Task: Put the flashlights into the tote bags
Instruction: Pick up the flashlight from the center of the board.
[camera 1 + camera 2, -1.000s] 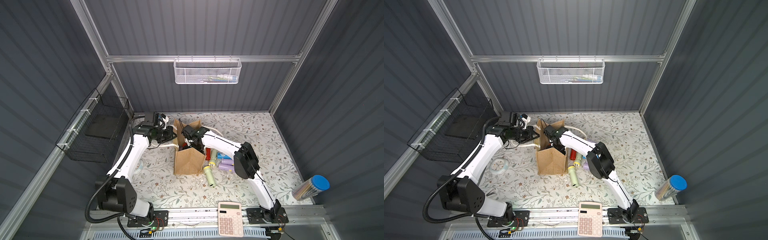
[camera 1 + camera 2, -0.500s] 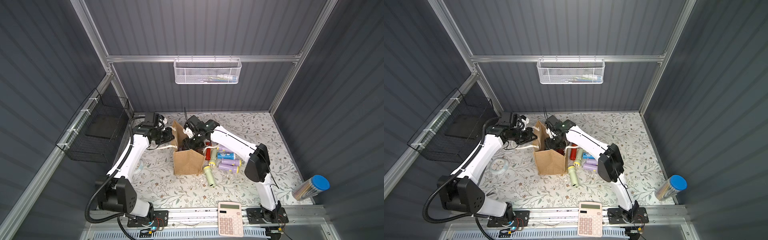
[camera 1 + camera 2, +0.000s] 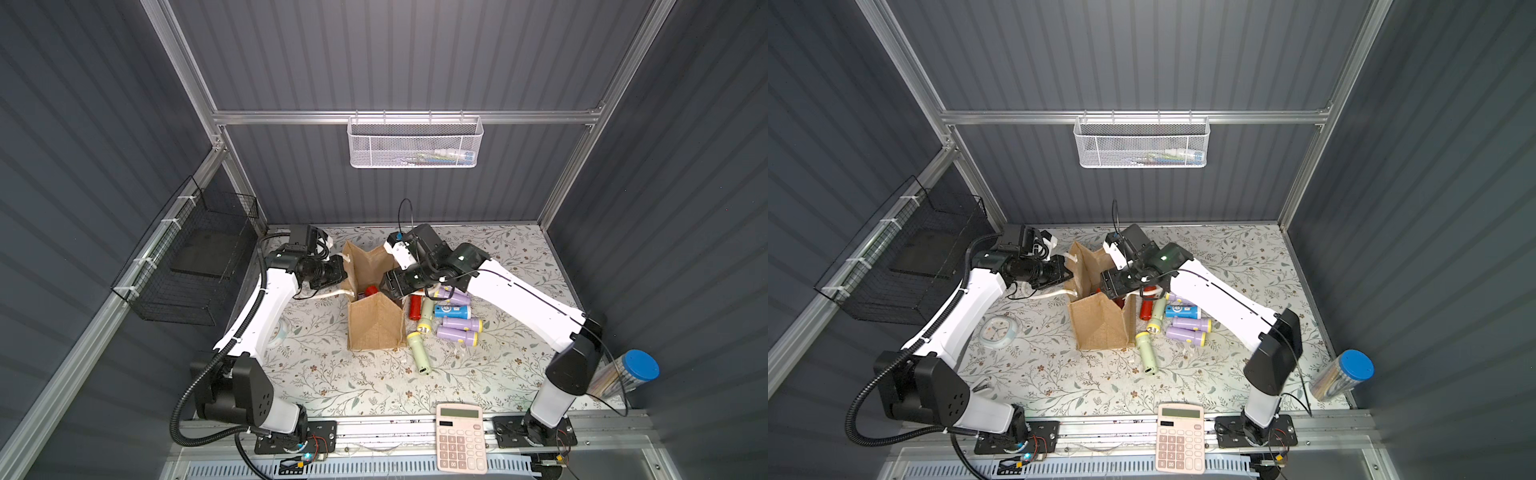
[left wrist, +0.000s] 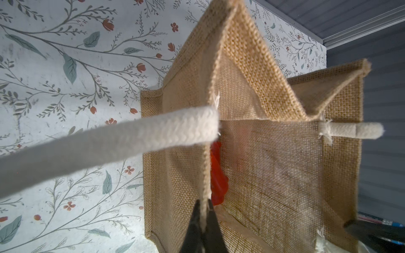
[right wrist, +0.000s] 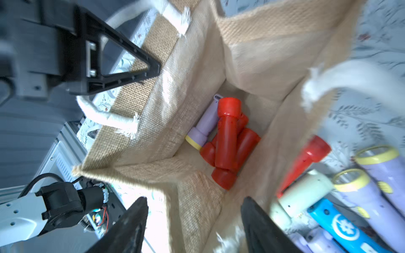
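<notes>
right claw (image 5: 195,202) risen from tote bag (image 3: 376,328), left claw (image 4: 204,206) pinching its rim

Even overhead light is falling on the surface (image 3: 340,374) in both top views. Dark walls (image 3: 104,124) are reading dim, and frame rails (image 3: 407,117) are bending toward the picture edges. Soft shadow is lying just beside the tote bag (image 3: 376,328). Right wrist view is smearing with motion blur around the tote bag. Flashlights (image 5: 350,230) beside it are streaking, and white glare is blowing out next to one of the fingers (image 5: 131,225). Left wrist view: bag weave is showing sharp, rope handle (image 4: 109,142) is going soft toward the lens.
</notes>
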Motion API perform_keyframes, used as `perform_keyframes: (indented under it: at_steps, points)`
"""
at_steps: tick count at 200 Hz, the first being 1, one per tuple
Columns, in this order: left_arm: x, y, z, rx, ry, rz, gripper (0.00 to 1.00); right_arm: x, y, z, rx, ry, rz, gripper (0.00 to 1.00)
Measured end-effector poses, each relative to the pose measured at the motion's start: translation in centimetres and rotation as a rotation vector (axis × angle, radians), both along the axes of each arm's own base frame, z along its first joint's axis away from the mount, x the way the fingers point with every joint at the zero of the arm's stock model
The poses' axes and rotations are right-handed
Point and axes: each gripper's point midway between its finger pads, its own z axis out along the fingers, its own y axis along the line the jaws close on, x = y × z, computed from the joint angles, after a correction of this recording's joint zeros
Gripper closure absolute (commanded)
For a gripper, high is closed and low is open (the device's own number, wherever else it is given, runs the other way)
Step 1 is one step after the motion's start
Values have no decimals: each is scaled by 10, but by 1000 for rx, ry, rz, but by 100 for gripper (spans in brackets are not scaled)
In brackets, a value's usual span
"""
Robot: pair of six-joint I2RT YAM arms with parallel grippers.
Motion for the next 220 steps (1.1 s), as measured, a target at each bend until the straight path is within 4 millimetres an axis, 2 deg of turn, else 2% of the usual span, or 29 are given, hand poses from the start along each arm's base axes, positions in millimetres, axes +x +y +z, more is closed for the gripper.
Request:
perform_keyframes:
  at_steps: [48,82,119,157,178,220]
  points:
    - [1,0,0,2,3,2,100,-17,-44,15,28,-109,-54,27]
    - [1,0,-2,2,7,1,100,-26,-68,2,11,-108,-100,26]
    - [1,0,-2,3,9,2,100,-44,-93,-37,-36,-33,-151,25]
    - [1,0,-2,3,11,2,100,-69,-114,-93,-90,102,-200,24]
    - [3,0,2,2,9,3,100,-80,-119,-119,-105,176,-218,24]
    - [4,-1,3,2,14,5,100,-90,-115,-149,-90,264,-232,24]
